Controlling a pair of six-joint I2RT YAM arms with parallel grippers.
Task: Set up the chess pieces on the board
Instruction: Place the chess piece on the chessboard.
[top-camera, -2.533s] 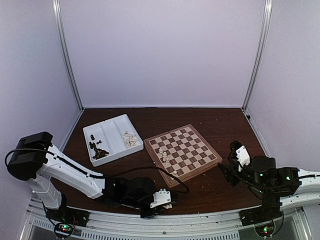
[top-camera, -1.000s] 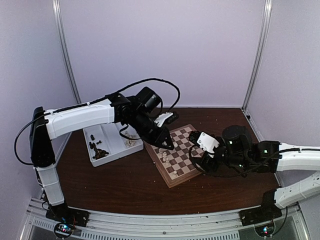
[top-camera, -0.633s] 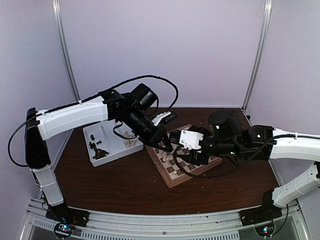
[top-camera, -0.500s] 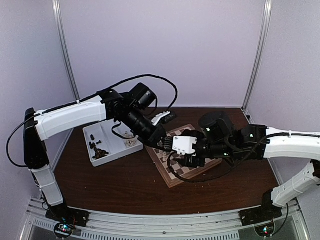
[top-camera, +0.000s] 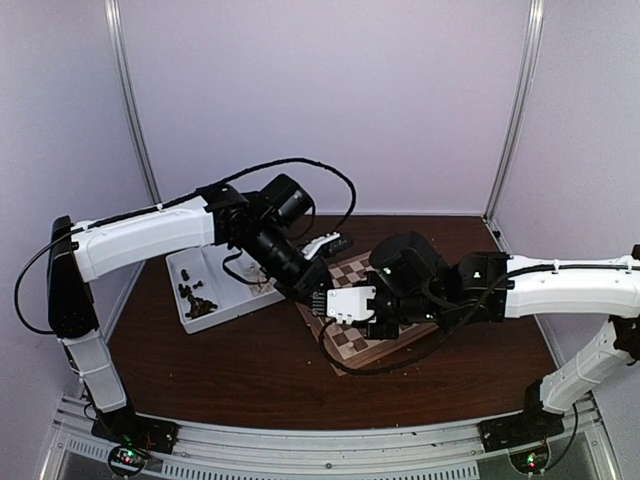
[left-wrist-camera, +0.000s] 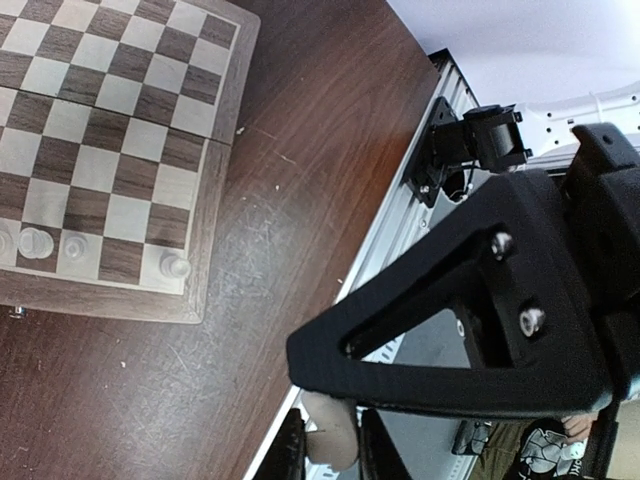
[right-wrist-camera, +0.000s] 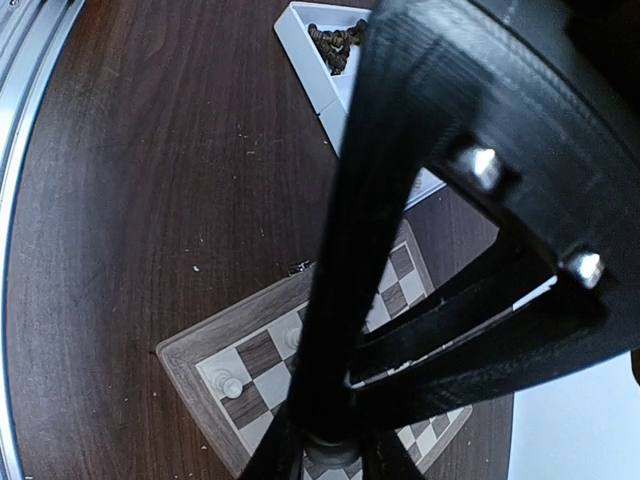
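Left jaws: pinching a cream piece (left-wrist-camera: 330, 445), held in the air | Right jaws: nearly together on a pale piece (right-wrist-camera: 330, 462) (only partly visible) over the board (right-wrist-camera: 190, 365) | Board: flat on bench (left-wrist-camera: 300, 150).

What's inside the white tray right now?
Dark brown chess pieces lie heaped in the left compartment of the white tray. The left arm crosses over its right side, so what sits there is mostly covered.
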